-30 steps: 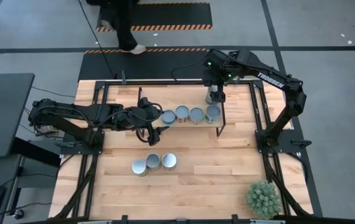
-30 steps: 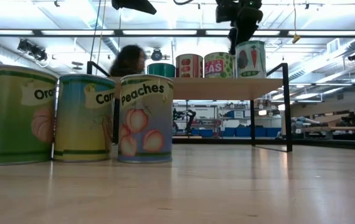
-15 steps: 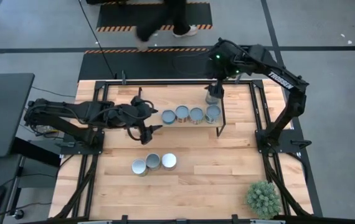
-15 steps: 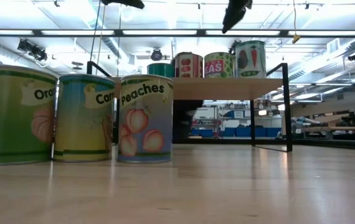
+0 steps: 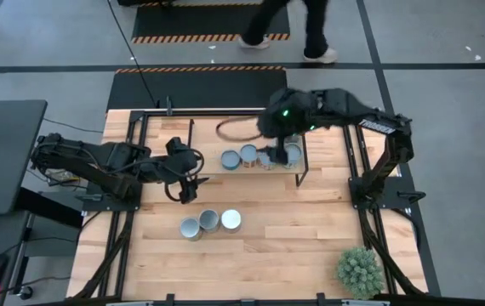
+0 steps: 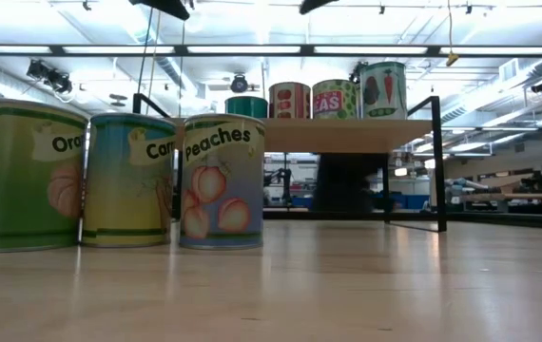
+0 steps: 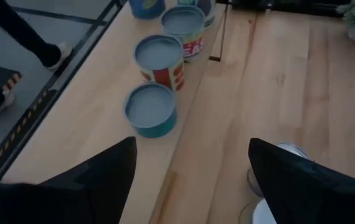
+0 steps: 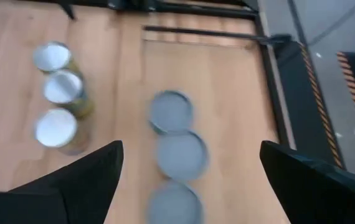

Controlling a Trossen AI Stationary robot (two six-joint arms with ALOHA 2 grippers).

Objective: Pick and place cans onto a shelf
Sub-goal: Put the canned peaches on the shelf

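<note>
Five cans (image 5: pixel 259 157) stand on the shelf (image 5: pixel 298 174), three cans (image 5: pixel 211 223) before it; both grippers, left (image 5: pixel 183 181) and right (image 5: pixel 270 151), hover spread and empty; the tins look rigid, smooth, best pinched across their sides.

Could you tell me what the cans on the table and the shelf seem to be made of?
The cans look like metal tins: dull silvery round tops in the overhead view, with glossy printed paper labels around the sides. The shelf looks like a light, matte wooden board with visible grain, matching the tabletop, on thin black legs that are probably painted metal.
</note>
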